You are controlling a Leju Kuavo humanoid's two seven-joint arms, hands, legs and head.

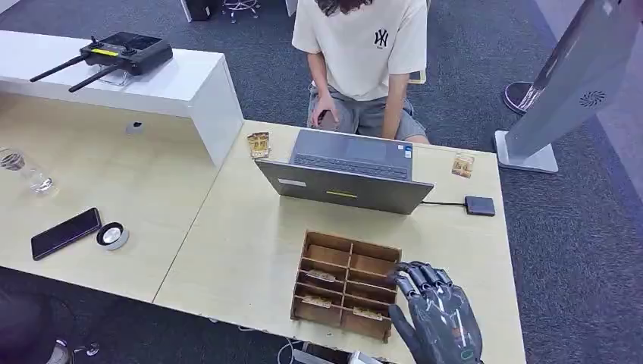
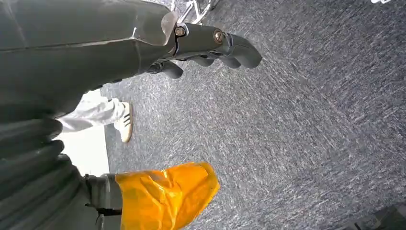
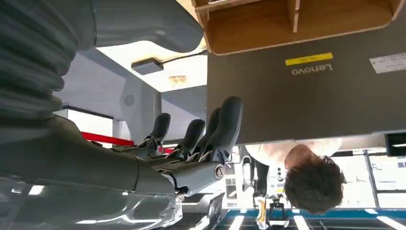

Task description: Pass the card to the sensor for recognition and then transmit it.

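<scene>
**Layout around the fingers**

Touching the fingers [image 1: 421,276] on their left: compartment box [image 1: 345,284] on the tabletop [image 1: 235,250]. Beyond the fingers: laptop [image 1: 349,173], person [image 1: 364,61] behind it. Beyond-right of the fingers: small sensor box [image 1: 479,205]. Far left: phone [image 1: 65,233].

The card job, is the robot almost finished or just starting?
Just starting, it looks like. Nothing looks done yet: cards lie in the wooden box. In hand: the right hand hovers at the box's edge, fingers spread, holding nothing. The left hand hangs over the floor. Left: pick a card, scan it, pass it on.
</scene>
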